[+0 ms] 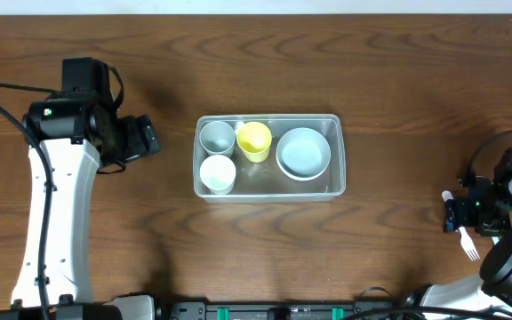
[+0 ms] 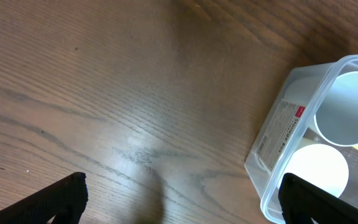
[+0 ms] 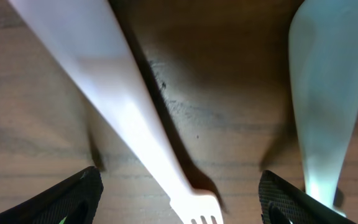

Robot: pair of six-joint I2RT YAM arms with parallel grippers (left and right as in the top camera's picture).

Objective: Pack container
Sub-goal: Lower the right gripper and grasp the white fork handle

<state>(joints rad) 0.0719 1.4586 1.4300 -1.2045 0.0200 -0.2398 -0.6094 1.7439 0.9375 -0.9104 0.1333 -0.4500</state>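
Note:
The clear container (image 1: 334, 189) sits mid-table and holds a grey cup (image 1: 217, 137), a white cup (image 1: 218, 173), a yellow cup (image 1: 254, 140) and a pale bowl (image 1: 303, 152). My left gripper (image 1: 152, 139) is open and empty just left of the container; its wrist view shows the container's corner (image 2: 277, 134) beside its right finger, with the gripper (image 2: 182, 199) over bare wood. My right gripper (image 1: 460, 215) is open at the far right edge, low over a white plastic fork (image 3: 117, 93) lying between its fingers (image 3: 179, 199). The fork's tines show in the overhead view (image 1: 469, 245).
A second pale utensil (image 3: 325, 93) lies to the right of the fork, by my right finger. The dark wooden table (image 1: 398, 71) stretches all round the container. Black cables trail by both arm bases.

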